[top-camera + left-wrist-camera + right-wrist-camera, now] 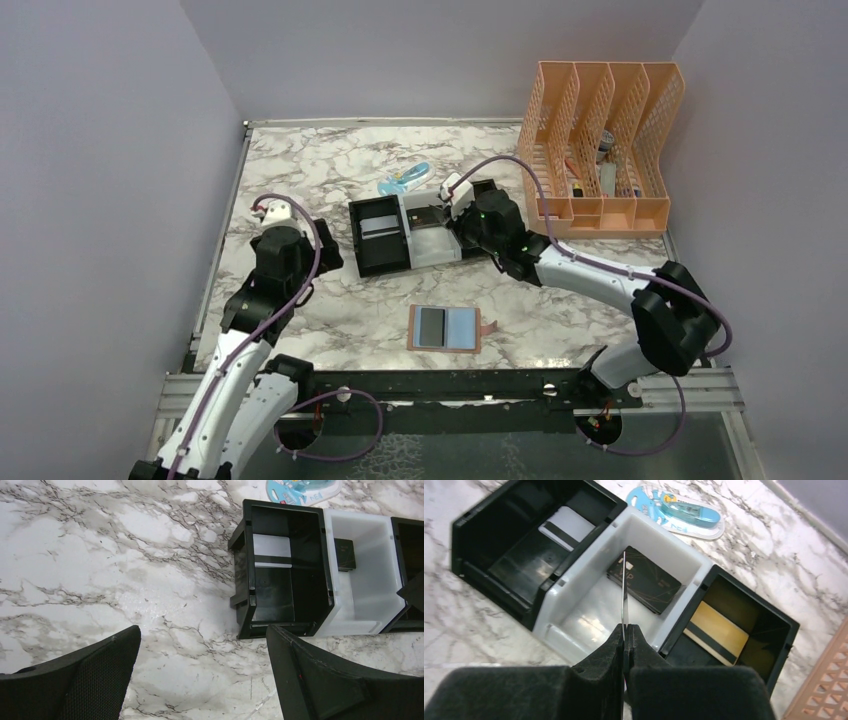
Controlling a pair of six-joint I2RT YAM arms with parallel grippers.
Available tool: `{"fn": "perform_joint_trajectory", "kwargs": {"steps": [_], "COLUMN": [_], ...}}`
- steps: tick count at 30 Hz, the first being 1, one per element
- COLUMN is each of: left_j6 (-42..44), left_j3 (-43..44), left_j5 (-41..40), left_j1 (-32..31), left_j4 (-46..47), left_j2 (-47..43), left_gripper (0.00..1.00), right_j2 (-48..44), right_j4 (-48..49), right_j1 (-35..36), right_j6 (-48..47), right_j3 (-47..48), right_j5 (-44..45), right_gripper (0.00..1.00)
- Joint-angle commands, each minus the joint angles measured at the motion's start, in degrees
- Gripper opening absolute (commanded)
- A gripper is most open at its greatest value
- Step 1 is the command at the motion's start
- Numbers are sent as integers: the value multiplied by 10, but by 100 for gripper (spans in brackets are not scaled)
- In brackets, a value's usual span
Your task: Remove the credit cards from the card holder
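Right fingers [625,632] pinch a card [624,587] edge-on, its length running out from the fingertips over the white middle compartment of the tray [556,642]. Left fingers [202,630] spread, empty, left of tray. Card holder [447,327] open, nearward of tray

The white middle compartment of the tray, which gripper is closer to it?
Right. The right gripper is directly above the white compartment, shut on a thin card seen edge-on. The left gripper stands open over the marble, beside the tray's black end.

Grey-veined white table [300,170]; black-and-white tray [356,240]; gold, black, silver credit cards [646,580]; tan card holder [448,328]
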Motion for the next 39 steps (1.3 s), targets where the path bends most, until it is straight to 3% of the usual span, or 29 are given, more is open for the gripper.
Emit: {"fn": "perform_joint_trajectory", "kwargs": {"steps": [1, 10, 19, 24, 39], "left_j6": [-3, 1, 3, 3, 5], "left_j3": [-17, -13, -13, -15, -16], "left_j5": [-28, -16, -18, -19, -12], "left_j1": [3, 3, 3, 3, 4], "left_j4": [0, -2, -2, -3, -3], "left_j2": [-52, -28, -34, -38, -37], "left_gripper": [99, 99, 99, 99, 99], "right_j2": [35, 144, 234, 259, 299], "right_j4": [61, 8, 72, 138, 129], "right_j1": [0, 13, 24, 25, 25], "right_j6": [-93, -187, -299, -387, -391], "right_j3": [20, 99, 146, 129, 147], "right_j5": [39, 88, 182, 187, 128], "right_gripper": [1, 1, 1, 1, 3]}}
